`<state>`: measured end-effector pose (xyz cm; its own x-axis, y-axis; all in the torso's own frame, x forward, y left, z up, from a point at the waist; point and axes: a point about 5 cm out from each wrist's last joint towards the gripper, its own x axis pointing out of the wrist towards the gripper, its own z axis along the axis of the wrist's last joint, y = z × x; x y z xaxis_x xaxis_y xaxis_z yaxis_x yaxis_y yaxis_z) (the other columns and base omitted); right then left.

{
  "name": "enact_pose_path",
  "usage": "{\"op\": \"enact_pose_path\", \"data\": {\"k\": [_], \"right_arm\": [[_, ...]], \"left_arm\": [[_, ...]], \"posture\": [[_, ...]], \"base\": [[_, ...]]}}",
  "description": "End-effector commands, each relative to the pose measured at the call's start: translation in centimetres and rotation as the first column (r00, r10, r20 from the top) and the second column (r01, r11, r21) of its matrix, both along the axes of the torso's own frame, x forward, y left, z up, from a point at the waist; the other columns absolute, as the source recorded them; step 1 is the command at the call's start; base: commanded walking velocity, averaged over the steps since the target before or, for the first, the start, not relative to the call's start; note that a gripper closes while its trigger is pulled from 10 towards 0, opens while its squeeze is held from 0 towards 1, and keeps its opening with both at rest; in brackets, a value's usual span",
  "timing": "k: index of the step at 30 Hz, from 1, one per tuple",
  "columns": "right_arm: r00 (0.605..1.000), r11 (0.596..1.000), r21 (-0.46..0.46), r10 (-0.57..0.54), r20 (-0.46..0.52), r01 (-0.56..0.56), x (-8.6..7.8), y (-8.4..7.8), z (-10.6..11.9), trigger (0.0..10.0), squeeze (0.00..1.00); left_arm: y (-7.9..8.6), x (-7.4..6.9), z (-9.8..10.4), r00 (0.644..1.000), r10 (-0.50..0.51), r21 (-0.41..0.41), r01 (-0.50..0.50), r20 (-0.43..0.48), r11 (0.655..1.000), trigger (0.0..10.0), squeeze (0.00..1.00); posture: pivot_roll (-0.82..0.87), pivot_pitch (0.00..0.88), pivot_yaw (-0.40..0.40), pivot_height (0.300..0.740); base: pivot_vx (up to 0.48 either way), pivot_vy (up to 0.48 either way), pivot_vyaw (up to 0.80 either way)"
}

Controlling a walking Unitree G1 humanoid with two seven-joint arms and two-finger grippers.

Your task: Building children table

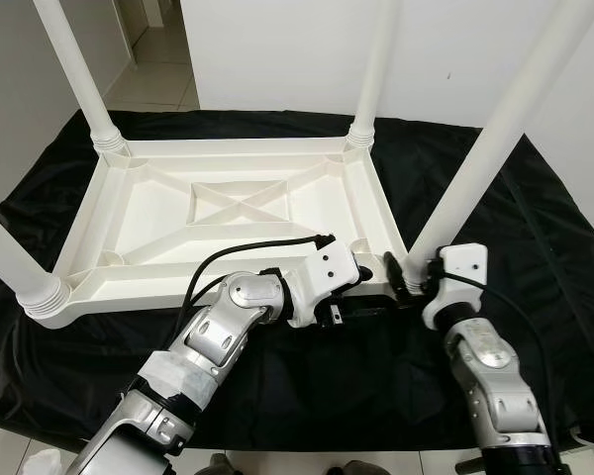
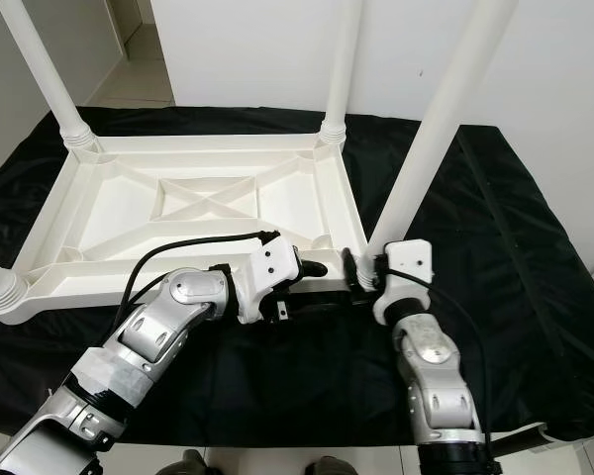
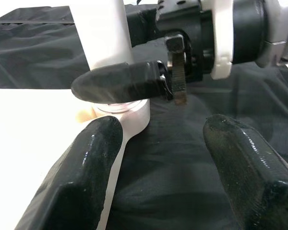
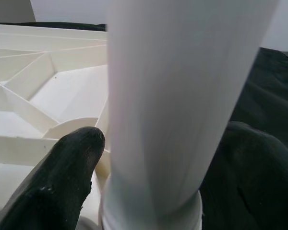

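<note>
1. We stand over a black cloth point(image 1: 535, 257) spread across a table, which carries everything else.
2. On it lies the white plastic children's tabletop point(image 1: 228, 218), upside down, ribbed underside facing us, with 4 white tubular legs rising from its corners.
3. The near right leg point(image 1: 495, 139) is the one at hand; it stands in the corner socket closest to our right arm and leans slightly outward.
4. Our right gripper point(image 1: 408, 273) sits at that leg's base. In the right wrist view the 2 black fingers point(image 4: 62, 177) straddle the tube, 1 on each side, open around it.
5. Our left gripper point(image 1: 371, 292) hovers low over the cloth just beside the same corner, fingers point(image 3: 86, 177) spread wide and holding nothing.
6. We judge the step to be seating this last leg. To do it well, we should keep the grip low near the collar, hold the tube in line with its socket, press or twist straight down, and let the left gripper brace the tabletop edge so it does not slide on the cloth.
</note>
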<state>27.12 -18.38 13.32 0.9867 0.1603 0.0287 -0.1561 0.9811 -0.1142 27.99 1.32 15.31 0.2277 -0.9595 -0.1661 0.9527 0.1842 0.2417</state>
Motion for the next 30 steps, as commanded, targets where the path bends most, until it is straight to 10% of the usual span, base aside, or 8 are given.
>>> {"op": "enact_pose_path", "data": {"k": [1,5,6,12,21,23,24,30], "right_arm": [[1.000,1.000,-0.009,0.022,0.003,-0.022,0.5,-0.5,0.0,10.0,0.00],[0.993,0.993,-0.034,0.116,-0.032,-0.117,1.7,-1.4,-0.2,10.0,0.00],[0.990,0.990,-0.027,0.138,-0.039,-0.139,1.8,-1.4,-0.3,5.7,0.00],[0.980,0.981,-0.028,0.192,-0.054,-0.194,2.0,-1.3,-0.6,0.0,0.00],[0.965,0.967,-0.040,0.249,-0.080,-0.252,2.1,-1.2,-1.2,0.0,0.00],[0.968,0.970,-0.042,0.234,-0.086,-0.238,2.0,-1.2,-1.4,4.0,0.00],[0.968,0.971,-0.038,0.232,-0.090,-0.237,2.0,-1.3,-1.5,10.0,0.00],[0.992,0.996,-0.025,0.087,-0.087,-0.089,1.9,-1.4,-1.0,10.0,0.00]], "left_arm": [[0.0,0.2,0.2,1.000,-0.017,0.011,0.017,0.002,1.000,10.0,0.00],[-0.4,0.4,0.6,1.000,-0.025,0.005,0.025,0.012,1.000,10.0,0.00],[-0.5,0.4,0.7,1.000,-0.027,0.002,0.027,0.016,1.000,10.0,0.00],[-0.5,0.4,0.7,0.999,-0.027,0.003,0.027,0.019,1.000,10.0,0.00],[-0.4,0.6,0.8,1.000,-0.014,0.002,0.014,0.026,1.000,10.0,0.00],[-0.5,0.6,0.8,1.000,-0.014,-0.001,0.014,0.026,1.000,10.0,0.00],[-0.5,0.6,0.8,1.000,-0.014,-0.002,0.014,0.025,1.000,10.0,0.00],[-0.4,0.6,0.7,1.000,-0.012,0.000,0.012,0.021,1.000,10.0,0.00]], "posture": [[-0.07,0.000,0.020,0.740],[-0.06,0.000,0.023,0.740],[-0.06,0.000,0.024,0.740],[-0.05,0.000,0.023,0.740],[-0.05,0.000,0.015,0.740],[-0.04,0.000,0.012,0.740],[-0.04,0.000,0.012,0.740],[-0.05,0.000,0.010,0.740]], "base": [[0.000,0.000,0.00],[0.000,0.000,0.00],[0.000,0.000,0.00],[0.000,0.000,0.00],[0.000,0.000,0.00],[0.000,0.000,0.00],[0.000,0.000,0.00],[0.000,0.000,0.00]]}}
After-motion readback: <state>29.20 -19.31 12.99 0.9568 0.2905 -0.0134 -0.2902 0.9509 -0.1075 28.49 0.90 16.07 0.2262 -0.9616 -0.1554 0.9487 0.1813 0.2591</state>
